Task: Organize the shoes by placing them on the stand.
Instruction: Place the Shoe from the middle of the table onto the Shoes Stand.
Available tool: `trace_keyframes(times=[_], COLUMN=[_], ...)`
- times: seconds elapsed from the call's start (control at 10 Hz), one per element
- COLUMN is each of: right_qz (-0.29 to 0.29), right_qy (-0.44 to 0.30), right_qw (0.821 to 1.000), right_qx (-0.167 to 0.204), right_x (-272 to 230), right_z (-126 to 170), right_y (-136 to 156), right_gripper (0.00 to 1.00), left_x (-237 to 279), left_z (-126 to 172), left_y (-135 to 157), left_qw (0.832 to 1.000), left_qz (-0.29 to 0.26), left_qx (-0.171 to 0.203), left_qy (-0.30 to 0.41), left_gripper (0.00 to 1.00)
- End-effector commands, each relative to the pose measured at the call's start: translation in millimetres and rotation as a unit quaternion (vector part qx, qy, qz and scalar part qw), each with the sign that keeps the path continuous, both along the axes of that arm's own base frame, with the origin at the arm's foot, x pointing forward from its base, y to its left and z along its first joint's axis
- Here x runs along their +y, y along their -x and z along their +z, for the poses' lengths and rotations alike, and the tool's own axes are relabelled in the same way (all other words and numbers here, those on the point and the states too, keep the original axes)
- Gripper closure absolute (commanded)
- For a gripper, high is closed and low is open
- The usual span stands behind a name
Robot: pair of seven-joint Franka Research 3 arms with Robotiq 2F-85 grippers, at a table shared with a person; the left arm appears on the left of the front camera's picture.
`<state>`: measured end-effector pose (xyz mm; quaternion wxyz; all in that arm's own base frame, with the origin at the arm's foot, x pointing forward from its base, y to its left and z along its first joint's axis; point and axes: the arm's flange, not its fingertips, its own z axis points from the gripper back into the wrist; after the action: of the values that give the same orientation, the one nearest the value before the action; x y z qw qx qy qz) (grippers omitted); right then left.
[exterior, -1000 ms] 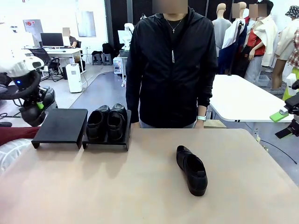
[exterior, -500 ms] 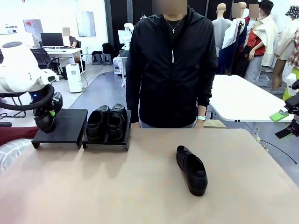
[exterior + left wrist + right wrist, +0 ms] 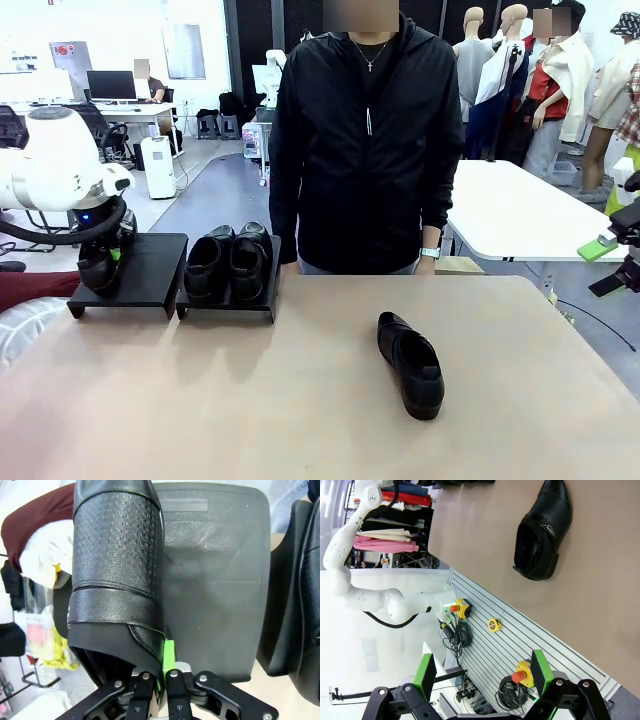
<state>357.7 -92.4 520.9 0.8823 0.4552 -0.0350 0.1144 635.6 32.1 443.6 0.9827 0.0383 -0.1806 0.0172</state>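
Shoe (image 3: 117, 565) gripped over left stand (image 3: 215, 580)

The left gripper (image 3: 161, 662) is clamped on its heel rim, toe pointing away. Two more shoes (image 3: 228, 262) sit side by side on the right stand (image 3: 228, 305). A fourth shoe (image 3: 412, 365) lies on the table (image 3: 300, 400), well apart from the right gripper (image 3: 482, 672), whose fingers are spread. Four shoes, two stands.

- Our left arm's glossy white rounded shell (image 3: 55, 170) has a thick black cable (image 3: 45, 235) looping beneath it.
- Our left gripper (image 3: 161, 666) shows black linkage bars, silver screws (image 3: 114, 684) and a green pad (image 3: 169, 655).
- Our right gripper (image 3: 483, 672) has black fingers (image 3: 402, 700) and green pads (image 3: 426, 669).
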Motion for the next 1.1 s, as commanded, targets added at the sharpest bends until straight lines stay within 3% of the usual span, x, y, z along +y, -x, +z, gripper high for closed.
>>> trace_keyframes(times=[0.0, 0.1, 0.3, 0.5, 0.6, 0.8, 0.9, 1.0], right_qz=[0.013, 0.013, 0.013, 0.013, 0.013, 0.013, 0.013, 0.013], right_qy=[0.005, 0.005, 0.005, 0.005, 0.005, 0.005, 0.005, 0.005], right_qw=[1.0, 1.0, 1.0, 1.0, 1.0, 1.0, 1.0, 1.0], right_qx=[-0.009, -0.009, -0.009, -0.009, -0.009, -0.009, -0.009, -0.009], right_x=[-3.8, -3.8, -3.8, -3.8, -3.8, -3.8, -3.8, -3.8], right_z=[0.9, 0.9, 0.9, 0.9, 0.9, 0.9, 0.9, 0.9], right_y=[0.9, 0.9, 0.9, 0.9, 0.9, 0.9, 0.9, 0.9], right_gripper=[0.0, 0.0, 0.0, 0.0, 0.0, 0.0, 0.0, 0.0], left_x=[-5.6, -5.4, -6.1, -14.1, -20.4, -27.0, -23.8, -15.7], left_z=[7.7, 9.3, 22.6, 55.3, 75.2, 106.9, 115.9, 120.3], left_y=[-2.0, -0.4, 13.1, 57.2, 87.5, 156.8, 187.0, 213.8], left_qw=[1.0, 1.0, 0.999, 0.998, 0.999, 0.993, 0.982, 0.959], left_qz=[0.011, 0.014, 0.014, -0.014, -0.033, -0.069, -0.132, -0.215], left_qx=[-0.012, -0.02, -0.041, -0.062, -0.03, 0.076, 0.101, 0.126], left_qy=[-0.014, -0.017, -0.021, -0.009, 0.006, 0.062, 0.087, 0.135], left_gripper=[0.07, 0.0, 0.0, 0.0, 0.0, 0.0, 0.0, 0.0])
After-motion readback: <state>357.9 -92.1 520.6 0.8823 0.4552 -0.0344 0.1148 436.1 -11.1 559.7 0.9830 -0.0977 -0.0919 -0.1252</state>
